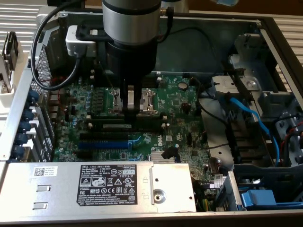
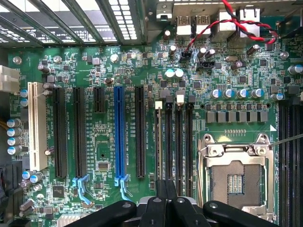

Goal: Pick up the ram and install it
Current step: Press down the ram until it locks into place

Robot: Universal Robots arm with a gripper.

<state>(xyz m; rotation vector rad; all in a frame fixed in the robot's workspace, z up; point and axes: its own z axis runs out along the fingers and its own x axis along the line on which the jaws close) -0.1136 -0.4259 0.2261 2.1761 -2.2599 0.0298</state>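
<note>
One robot arm is hanging straight down into an opened computer case, its gripper [image 1: 131,106] closed with jaws together directly over the black memory slots [image 2: 173,142] beside the processor socket [image 2: 235,177], likely for pressing down. A long thin ram [image 1: 117,126] is lying along those slots under the fingertips, apparently seated.

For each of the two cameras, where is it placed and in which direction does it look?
Exterior view: above the open computer case, looking down at the motherboard; the arm and its tool show.
Wrist view: on the wrist, looking straight down at the board; the shut tool shows.
Shared: the blue expansion slot and the processor socket.
</note>
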